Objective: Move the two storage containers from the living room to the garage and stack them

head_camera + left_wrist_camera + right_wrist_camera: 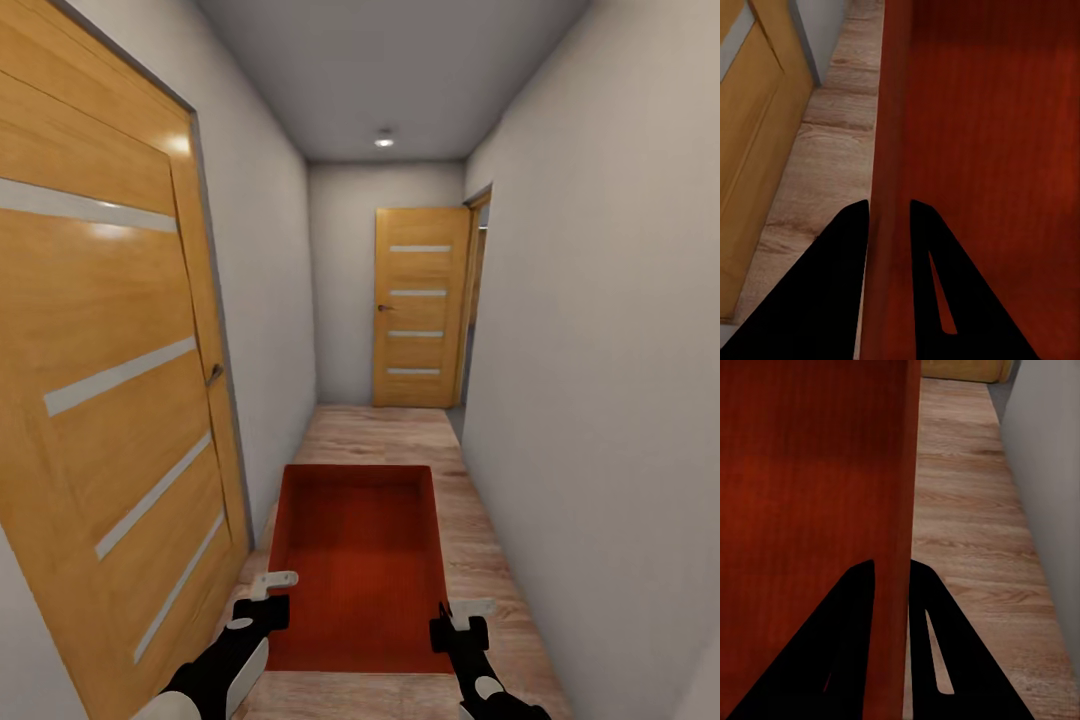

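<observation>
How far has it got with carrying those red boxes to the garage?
Partway. One storage container is lifted, its side walls pinched by the left gripper and the right gripper, in a hallway with wooden doors. Still left: reaching the garage, setting it down, fetching and stacking the second.

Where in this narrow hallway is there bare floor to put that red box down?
Bare wood floor stretches ahead between the storage container and the far door. A narrower strip runs along the right wall. It is tighter on the left, where the near door comes close. Left end effector and right end effector each pinch a side wall.
</observation>
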Controlling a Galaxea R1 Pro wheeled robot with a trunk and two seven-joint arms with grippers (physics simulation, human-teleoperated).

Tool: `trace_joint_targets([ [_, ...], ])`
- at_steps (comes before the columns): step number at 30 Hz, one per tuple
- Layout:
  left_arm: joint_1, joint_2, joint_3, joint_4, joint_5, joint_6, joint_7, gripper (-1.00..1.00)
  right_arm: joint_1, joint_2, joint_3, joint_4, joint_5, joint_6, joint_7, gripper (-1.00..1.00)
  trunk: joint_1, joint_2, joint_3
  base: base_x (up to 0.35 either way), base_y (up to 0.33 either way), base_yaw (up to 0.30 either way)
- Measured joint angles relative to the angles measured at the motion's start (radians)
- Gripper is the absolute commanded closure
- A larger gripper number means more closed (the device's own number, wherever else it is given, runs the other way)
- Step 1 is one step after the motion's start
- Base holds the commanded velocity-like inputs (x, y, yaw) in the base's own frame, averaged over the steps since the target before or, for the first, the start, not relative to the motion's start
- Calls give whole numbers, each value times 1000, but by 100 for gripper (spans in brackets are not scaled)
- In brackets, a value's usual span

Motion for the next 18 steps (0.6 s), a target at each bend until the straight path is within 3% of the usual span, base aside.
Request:
trace_joint_targets([
  [18, 0, 5, 1, 7, 9, -1, -7, 100, 0, 4, 7, 0, 0, 8, -7, 100, 0, 0, 0, 322, 71, 0],
])
